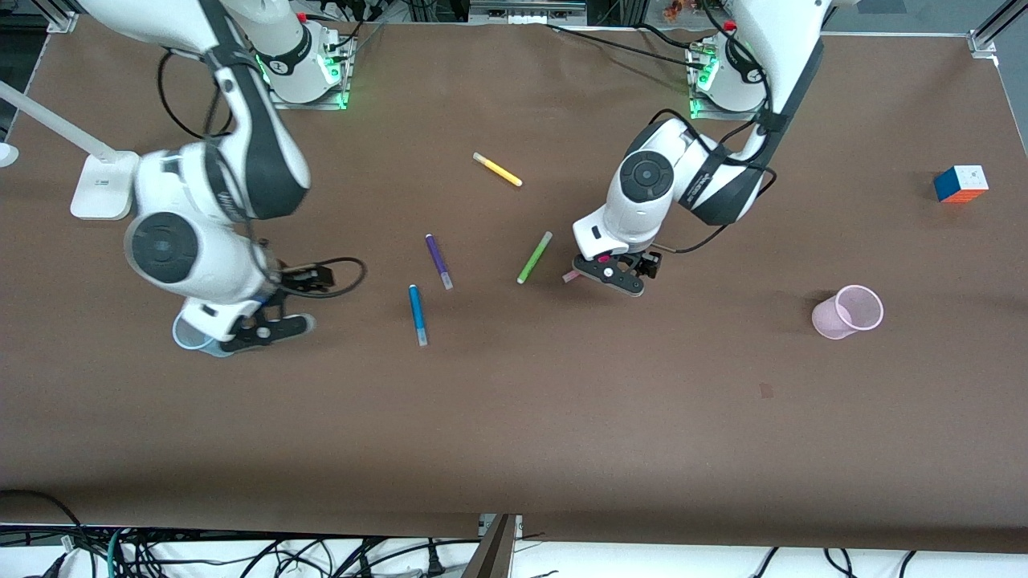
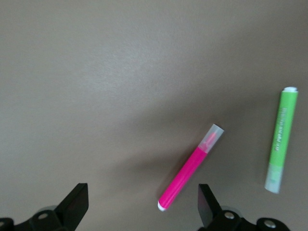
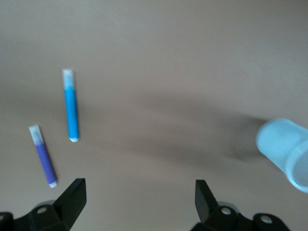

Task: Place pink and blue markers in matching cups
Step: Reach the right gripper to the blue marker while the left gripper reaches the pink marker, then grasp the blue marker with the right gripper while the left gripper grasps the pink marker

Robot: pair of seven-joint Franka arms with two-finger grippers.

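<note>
So far neither marker is in a cup. The pink marker lies flat on the worktop just beside the lime-green marker, under the left pincer, which hangs wide open and empty. The blue marker lies beside the purple marker. The right pincer, also spread and empty, hovers by the blue cup. The pink cup stands well apart, toward the left arm's end. Both grasps and both drops remain.
</note>
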